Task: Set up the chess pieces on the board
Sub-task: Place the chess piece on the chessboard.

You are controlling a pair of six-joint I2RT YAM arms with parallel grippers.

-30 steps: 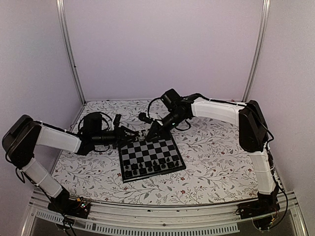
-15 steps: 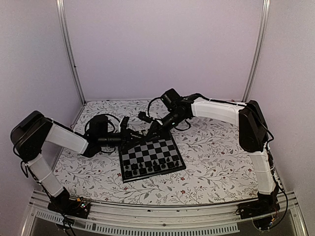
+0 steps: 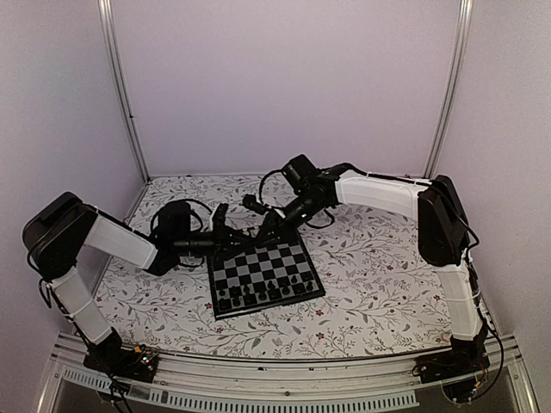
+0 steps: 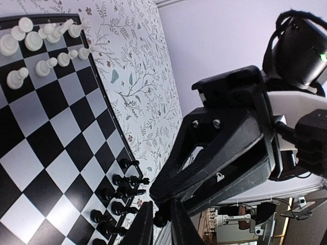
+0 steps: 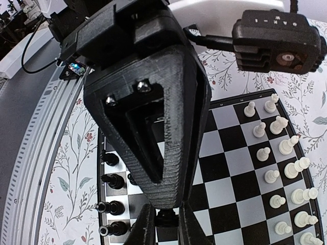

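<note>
One small black chess piece point(image 5: 166, 216) sits right between the fingertips of the right pincer point(image 5: 166, 210), whose jaws are drawn nearly together and press it from both sides. From the left wrist, a small black piece of the same look shows between the fingertips of the left pincer point(image 4: 161, 210) too. Those jaws are narrowed close about it, though whether they actually pinch it I cannot tell. Each pincer's tip comes down to the other's, so the two meet nose to nose at the piece, the left reaching in from the left side and the right from the far right. Under them lies the board point(image 3: 263, 268). In the right wrist view the gripped piece shows over the checkered squares, just beside the other black pieces point(image 3: 265, 293). Whether it touches the board or hangs above it cannot be made out. Those black pieces stand in rows along the board's near edge, while the white pieces point(image 4: 33, 42) stand in two rows along the opposite edge, with bare squares between the two camps. The board rests near the middle of the floral bench point(image 3: 379, 275). In the overhead view both pincers show over the middle of the board's far edge.
</note>
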